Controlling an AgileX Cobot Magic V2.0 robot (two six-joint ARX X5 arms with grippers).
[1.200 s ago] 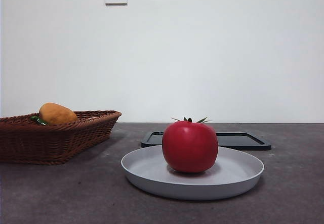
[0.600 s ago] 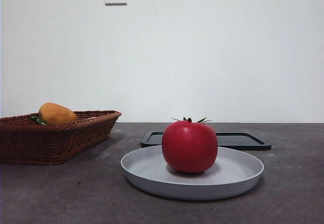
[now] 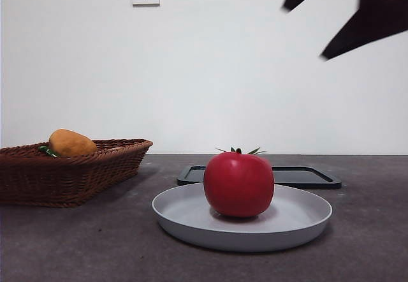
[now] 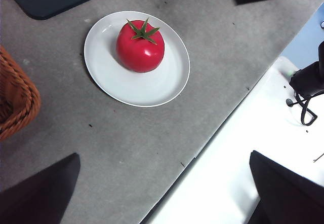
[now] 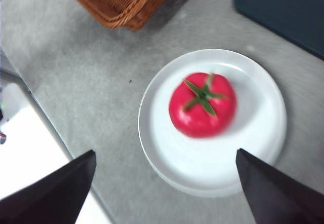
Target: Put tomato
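The glossy red tomato (image 3: 239,184) with a green stem stands upright in the middle of a round grey plate (image 3: 306,221) on the dark table. It also shows in the left wrist view (image 4: 140,46) and the right wrist view (image 5: 202,105). My right gripper (image 5: 166,152) is open and empty, high above the plate (image 5: 212,168). It shows in the front view (image 3: 305,33) as dark jaws at the top right. My left gripper (image 4: 164,155) is open and empty, well above the table on the near side of the plate (image 4: 152,89).
A brown wicker basket (image 3: 76,173) holding a matte orange fruit (image 3: 71,143) stands at the left. A flat black tray (image 3: 306,177) lies behind the plate. The table's near edge (image 4: 202,148) borders a white surface.
The right arm's dark jaws have come into the front view at the top right. The tomato, plate, basket and tray have not moved.
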